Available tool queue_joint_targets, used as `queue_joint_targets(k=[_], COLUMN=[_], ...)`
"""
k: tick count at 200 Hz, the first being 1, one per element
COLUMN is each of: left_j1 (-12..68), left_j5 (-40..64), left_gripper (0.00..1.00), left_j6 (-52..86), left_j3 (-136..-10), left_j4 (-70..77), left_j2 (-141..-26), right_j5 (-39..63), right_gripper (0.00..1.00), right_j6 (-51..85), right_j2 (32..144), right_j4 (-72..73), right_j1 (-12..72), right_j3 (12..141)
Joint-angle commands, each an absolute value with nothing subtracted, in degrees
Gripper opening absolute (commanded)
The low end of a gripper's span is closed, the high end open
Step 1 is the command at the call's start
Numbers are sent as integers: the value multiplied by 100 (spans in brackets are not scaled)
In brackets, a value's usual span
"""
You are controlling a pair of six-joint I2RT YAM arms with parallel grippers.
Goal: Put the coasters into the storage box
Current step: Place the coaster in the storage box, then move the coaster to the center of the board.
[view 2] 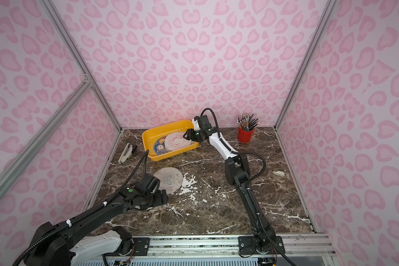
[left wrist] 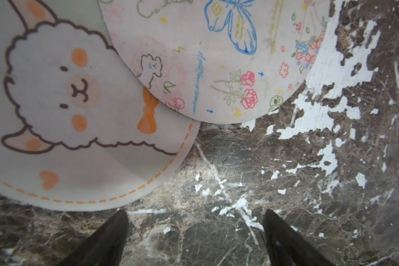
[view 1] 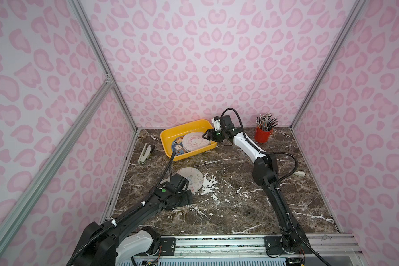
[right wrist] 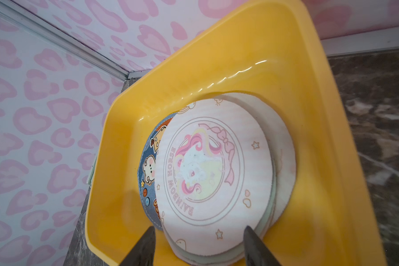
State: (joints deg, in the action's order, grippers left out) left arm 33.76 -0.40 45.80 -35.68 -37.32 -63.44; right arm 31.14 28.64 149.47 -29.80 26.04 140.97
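Right hand (view 1: pixel 204 135) was open over the shallow yellow plastic storage box (view 1: pixel 184 126); left hand (left wrist: pixel 195 214) spread wide, empty.
Box sat at 11 o'clock on the dark marble surface (view 1: pixel 240 207), stack of round coasters inside: pale pink rainbow-horse disc (right wrist: pixel 207 175) on top, blue toast-print disc (view 1: pixel 177 145) under it. Right fingers (right wrist: pixel 145 244) apart, gripping nothing. Butterfly-print coaster (view 1: pixel 192 177) and sheep-print coaster (left wrist: pixel 67 110) lay overlapping at 9 o'clock, beside the left hand.

The yellow storage box (view 1: pixel 184 125) sits upright at the back left of the desk (view 1: pixel 228 211), holding a loose pile of coasters (view 1: pixel 195 141). A pale pink rainbow-horse coaster (right wrist: pixel 214 175) lies on top, partly covering a blue coaster (right wrist: pixel 148 165) with toast characters. Nearer the front, a floral butterfly coaster (left wrist: pixel 217 57) lies flat on the desk, overlapping the edge of a sheep-face coaster (left wrist: pixel 67 115).
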Motion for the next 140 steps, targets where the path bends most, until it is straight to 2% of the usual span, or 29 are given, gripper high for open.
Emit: queue_joint_targets(k=[1,60,104,140], left_j1=[3307,2520,1894,1675], left_j5=[-193,-93,78,146], left_gripper=[94,96,96,91], left_j6=[4453,3924,3428,3142], left_j3=[-3659,-4006,-4288,-4556], left_j4=[-3804,-3738,-3291,-2926], left_j2=[-6313,-6561,-7218,-7892], right_j5=[2854,3104,3211,3280], right_gripper=[63,67,74,75], right_j6=[2769,2507,2294,2268], right_j2=[14638,13679,12325,11472], right_j4=[-2850,-2844,-2186,-1734], right_j1=[2610,2653,2764,2817], right_j3=[13627,12485,10365,8910])
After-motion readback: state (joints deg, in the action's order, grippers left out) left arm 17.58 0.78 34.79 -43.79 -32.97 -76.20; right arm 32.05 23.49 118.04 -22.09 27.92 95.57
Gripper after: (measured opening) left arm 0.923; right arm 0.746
